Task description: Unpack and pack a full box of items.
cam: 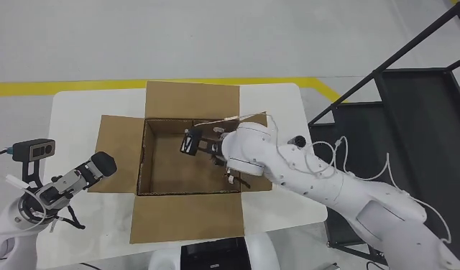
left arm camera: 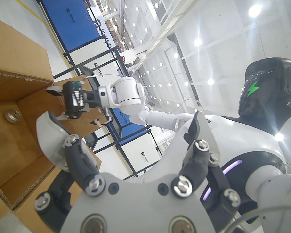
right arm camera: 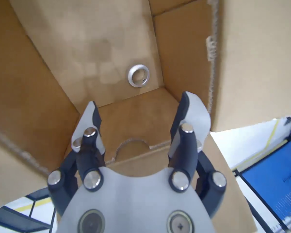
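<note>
The right gripper [right arm camera: 139,104] has its two fingers [right arm camera: 193,112] spread wide, with nothing between them and nothing touching them. It hangs inside the open top of the cardboard box [right arm camera: 38,49], pointing down toward the floor of the box. Past its fingertips, and clearly apart from them, a silver metal ring [right arm camera: 138,75] lies flat on the box floor, close to the corner where two walls meet. In the top view the right gripper [cam: 190,142] sits over the far right part of the box's opening, its white arm coming in across the right-hand wall. The box [cam: 190,98] stands in the middle of a white table [cam: 86,105] with all four flaps folded outward. The left gripper [left arm camera: 120,115] is also opened wide and grips nothing; its pale curved fingers [left arm camera: 51,134] point toward the side of the box rather than into it. From there the ring [left arm camera: 12,116] shows on the brown box floor near a wall, and the right gripper [left arm camera: 57,103] shows farther off above the box rim. In the top view the left gripper [cam: 100,166] is outside the box, just beside the outer edge of the left flap, over the table's left side. A dark metal stair frame [cam: 424,112] stands to the right of the table, and a yellow line [cam: 72,87] runs along the grey floor behind it.
</note>
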`<state>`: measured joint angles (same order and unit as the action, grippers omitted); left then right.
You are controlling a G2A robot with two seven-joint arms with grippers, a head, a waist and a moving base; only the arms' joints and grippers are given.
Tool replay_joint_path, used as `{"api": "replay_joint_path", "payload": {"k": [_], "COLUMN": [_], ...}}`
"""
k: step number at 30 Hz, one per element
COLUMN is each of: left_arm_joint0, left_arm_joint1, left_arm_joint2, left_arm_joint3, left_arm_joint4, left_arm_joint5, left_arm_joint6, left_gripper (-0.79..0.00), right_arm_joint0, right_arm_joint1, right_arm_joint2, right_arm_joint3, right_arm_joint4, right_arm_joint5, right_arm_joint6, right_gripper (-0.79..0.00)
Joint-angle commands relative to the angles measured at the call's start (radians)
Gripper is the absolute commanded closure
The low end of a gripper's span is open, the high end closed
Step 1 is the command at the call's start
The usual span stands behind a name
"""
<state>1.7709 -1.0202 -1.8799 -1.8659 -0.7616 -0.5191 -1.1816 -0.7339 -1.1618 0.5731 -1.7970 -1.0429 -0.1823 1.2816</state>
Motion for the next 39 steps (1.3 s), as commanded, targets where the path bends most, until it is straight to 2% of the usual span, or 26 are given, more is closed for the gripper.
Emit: {"api": "replay_joint_path", "payload": {"k": [1,6,12,16,20,24,28,34,39], "left_arm_joint0": [0.0,0.0,0.0,0.0,0.0,0.0,0.0,0.0,0.0], "left_arm_joint1": [0.0,0.0,0.0,0.0,0.0,0.0,0.0,0.0,0.0], "left_arm_joint2": [0.0,0.0,0.0,0.0,0.0,0.0,0.0,0.0,0.0], "left_arm_joint3": [0.0,0.0,0.0,0.0,0.0,0.0,0.0,0.0,0.0], "left_arm_joint4": [0.0,0.0,0.0,0.0,0.0,0.0,0.0,0.0,0.0], "left_arm_joint5": [0.0,0.0,0.0,0.0,0.0,0.0,0.0,0.0,0.0], "left_arm_joint6": [0.0,0.0,0.0,0.0,0.0,0.0,0.0,0.0,0.0], "left_gripper": [-0.785,-0.785,-0.785,-0.785,-0.785,-0.785,-0.785,-0.785,-0.785], "right_arm_joint0": [-0.07,-0.312,-0.605,-0.765,-0.883,-0.966,-0.996,-0.955,-0.867], "right_arm_joint1": [0.042,0.134,0.19,0.202,0.207,0.211,0.215,0.215,0.208], "right_arm_joint2": [0.139,0.52,0.943,1.133,1.25,1.283,1.236,1.072,0.916], "right_arm_joint3": [-0.125,-0.329,-0.378,-0.351,-0.33,-0.316,-0.269,-0.161,-0.047], "right_arm_joint4": [0.056,0.164,0.266,0.309,0.347,0.338,0.261,0.133,0.044], "right_arm_joint5": [-0.038,-0.177,-0.284,-0.323,-0.369,-0.437,-0.456,-0.46,-0.436], "right_arm_joint6": [-0.007,-0.038,-0.125,-0.19,-0.234,-0.236,-0.216,-0.202,-0.18], "right_gripper": [-0.785,-0.785,-0.785,-0.785,-0.785,-0.785,-0.785,-0.785,-0.785]}}
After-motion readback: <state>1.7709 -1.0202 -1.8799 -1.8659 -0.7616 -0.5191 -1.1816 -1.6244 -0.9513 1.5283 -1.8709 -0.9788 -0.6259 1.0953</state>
